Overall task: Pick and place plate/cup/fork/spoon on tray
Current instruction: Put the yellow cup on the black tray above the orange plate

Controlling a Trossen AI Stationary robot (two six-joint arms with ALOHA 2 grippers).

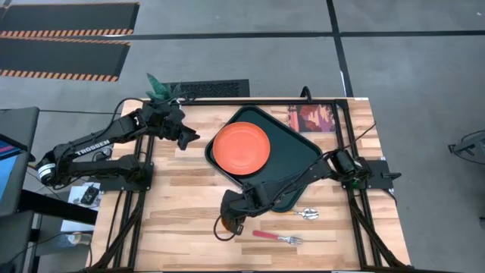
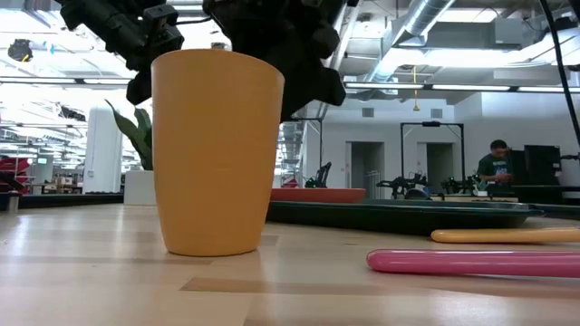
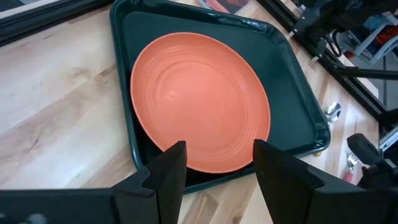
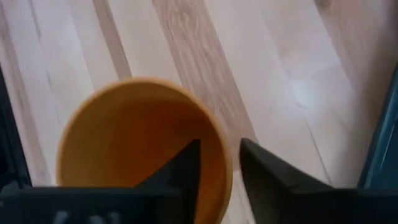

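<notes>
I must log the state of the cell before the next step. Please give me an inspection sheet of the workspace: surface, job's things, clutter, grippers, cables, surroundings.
Surface: wooden table, nothing spilled.
Job's things: plate lies on the tray; cup stands upright on the table, off the tray; spoon and fork lie on the table near the tray.
Clutter: picture book beside the tray; green plant at the table edge.
Grippers: left gripper open, empty, near the plate; right gripper astride the cup's rim, one finger inside.
Cables: black cables by the right arm's base.
Surroundings: person far behind.
</notes>
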